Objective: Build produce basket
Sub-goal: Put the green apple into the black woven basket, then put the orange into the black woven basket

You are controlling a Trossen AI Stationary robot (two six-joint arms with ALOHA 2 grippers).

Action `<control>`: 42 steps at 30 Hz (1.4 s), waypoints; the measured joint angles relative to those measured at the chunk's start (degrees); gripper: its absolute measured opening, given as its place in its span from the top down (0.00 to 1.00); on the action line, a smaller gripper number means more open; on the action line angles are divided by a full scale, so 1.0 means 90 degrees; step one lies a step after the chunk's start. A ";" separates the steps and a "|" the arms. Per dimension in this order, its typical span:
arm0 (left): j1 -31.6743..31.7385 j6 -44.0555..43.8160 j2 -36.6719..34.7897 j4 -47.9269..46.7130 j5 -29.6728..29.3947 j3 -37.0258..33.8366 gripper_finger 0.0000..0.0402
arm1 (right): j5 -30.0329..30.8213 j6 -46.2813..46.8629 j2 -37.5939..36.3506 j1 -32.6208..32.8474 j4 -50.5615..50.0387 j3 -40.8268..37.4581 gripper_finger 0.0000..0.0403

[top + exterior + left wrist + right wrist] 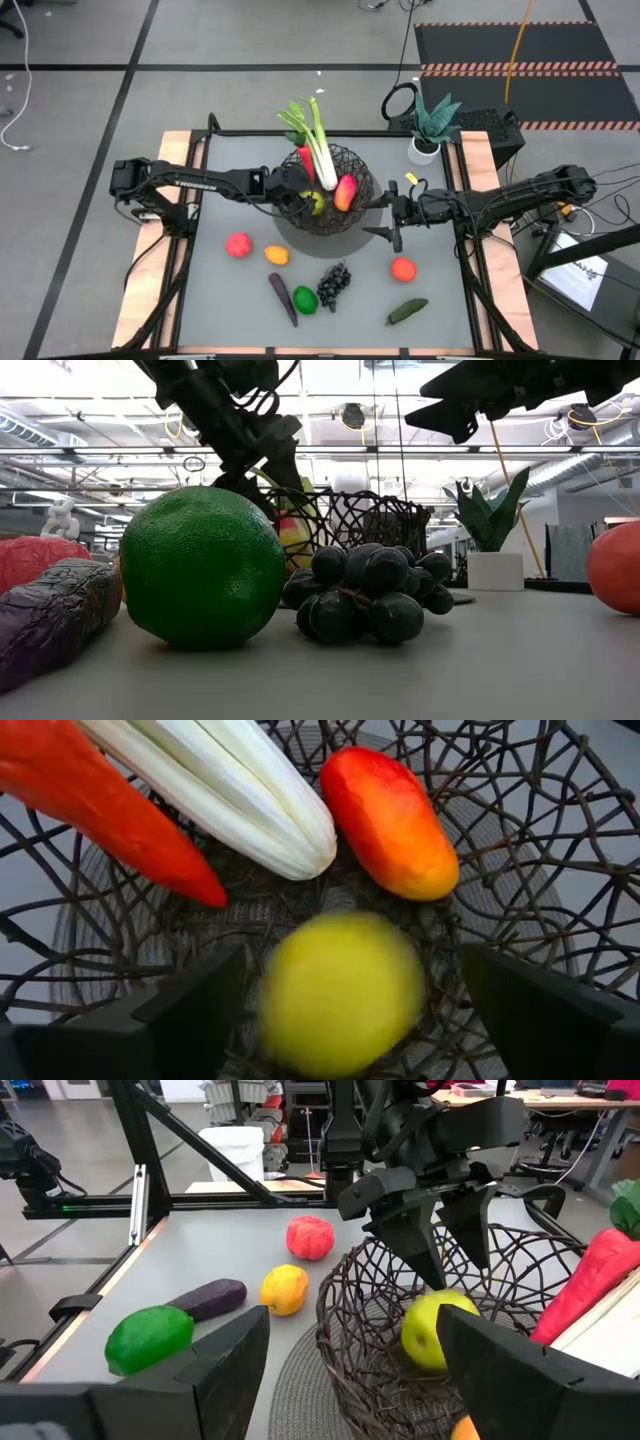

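The black wire basket (357,165) stands at the table's far middle on a round grey mat. In it lie a leek (230,790), a carrot (110,810), a red-orange fruit (390,820) and a yellow-green fruit (340,995), which shows blurred. My left gripper (305,196) is open over the basket's left side, and its fingers (420,1245) point down just above the yellow-green fruit (435,1330) without touching it. My right gripper (380,218) is open and empty just right of the basket.
On the table in front of the basket lie a red fruit (238,244), an orange fruit (277,255), an eggplant (283,298), a green fruit (305,299), grapes (335,283), an orange-red fruit (403,268) and a cucumber (407,311). A potted plant (430,130) stands at the far right.
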 joint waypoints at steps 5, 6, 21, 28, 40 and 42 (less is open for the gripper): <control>0.0000 0.0017 -0.0145 -0.0019 0.0000 0.0000 0.07 | 0.0001 -0.0002 0.0000 -0.0001 0.0001 0.0000 0.30; 0.0000 0.0013 -0.0208 -0.0018 0.0002 0.0000 0.08 | 0.0002 -0.0002 0.0000 -0.0002 -0.0002 0.0000 0.30; -0.1040 0.0257 -0.1768 -0.0087 -0.0208 0.0002 0.29 | 0.0005 0.0709 0.0000 0.0353 -0.0877 0.0000 0.30; -0.1797 0.0398 -0.2191 -0.0548 -0.0679 0.0002 0.37 | 0.0447 0.1450 0.0008 0.1213 -0.2020 0.0408 0.30; -0.2293 0.0158 -0.2195 -0.0820 -0.1242 -0.0002 0.39 | 0.1192 0.3261 0.0262 0.3570 -0.3815 0.0675 0.30; -0.2293 -0.0020 -0.2195 -0.0806 -0.1246 -0.0002 0.39 | 0.1198 0.3628 0.0364 0.3782 -0.4126 0.0675 0.28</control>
